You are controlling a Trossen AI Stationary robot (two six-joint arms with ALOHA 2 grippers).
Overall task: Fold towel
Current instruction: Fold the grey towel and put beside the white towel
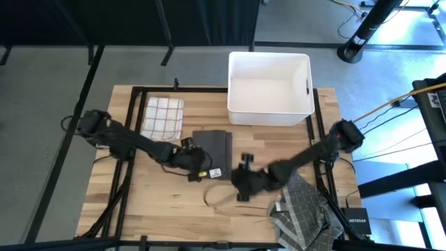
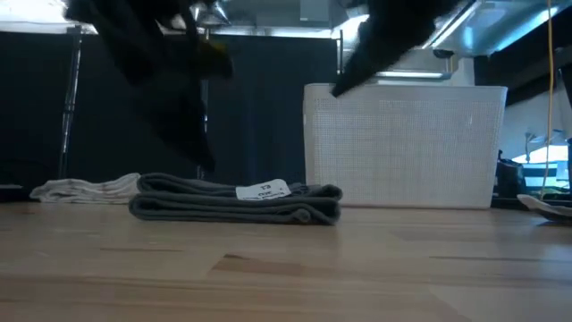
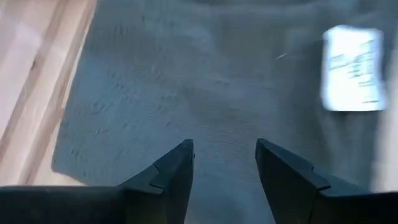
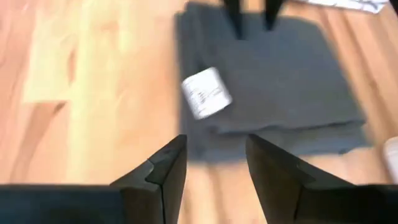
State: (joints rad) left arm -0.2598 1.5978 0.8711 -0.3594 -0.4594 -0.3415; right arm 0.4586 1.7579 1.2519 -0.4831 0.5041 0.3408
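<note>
**Grey towel lies folded between two parted, empty grippers**

The wooden table [image 1: 160, 202] carries everything in view. Largest on it is the white bin [image 1: 269, 87], well beyond both sets of jaws on the far side. Next comes a heap of dark checked cloth [image 1: 303, 213], lying behind the right gripper beside the right arm, at the near right corner of the table. A light checked towel [image 1: 163, 116] sits folded off to the side of the left arm, near the far left corner.

The task's own piece, the grey towel [image 1: 211, 148], lies folded flat in several layers near the middle of the table. It is directly under and ahead of the left gripper [image 3: 225, 158], whose jaws stand apart with only grey fabric showing between them and nothing pinched. It lies just ahead of the right gripper [image 4: 216, 155] too; those jaws are likewise parted and empty, poised over bare wood at the towel's near edge. The two grippers face each other across the towel.

Smallest is the white label [image 4: 206, 93] on the towel's top layer, off to one side of the left jaws and a little ahead of the right jaws.
</note>
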